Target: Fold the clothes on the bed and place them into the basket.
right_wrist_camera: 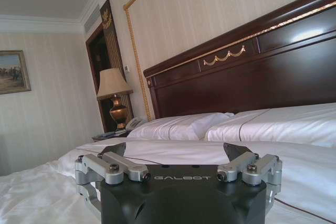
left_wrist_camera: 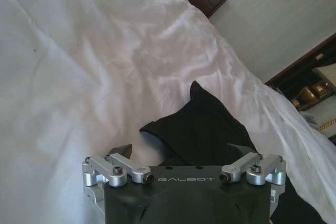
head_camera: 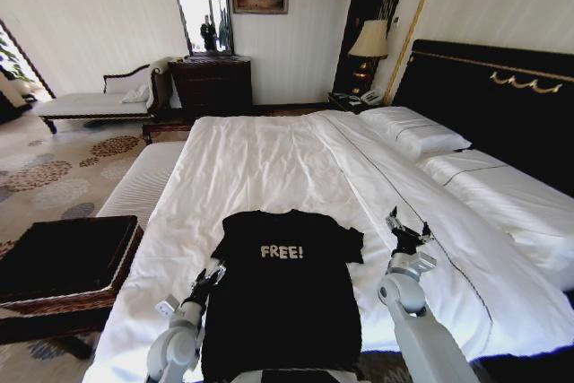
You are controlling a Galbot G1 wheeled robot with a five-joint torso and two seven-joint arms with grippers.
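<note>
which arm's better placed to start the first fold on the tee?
Left, probably. The left tool sits open at the black T-shirt's sleeve edge, with fabric between its fingers in the left wrist view. The right tool is open over bare white duvet, aimed at the headboard.

We hold our left gripper (head_camera: 213, 271) low and forward, its fingers (left_wrist_camera: 122, 150) spread wide. Our right arm reaches forward alongside, its wrist raised, and the right gripper (head_camera: 408, 230) has its fingers (right_wrist_camera: 237, 151) parted too.
</note>
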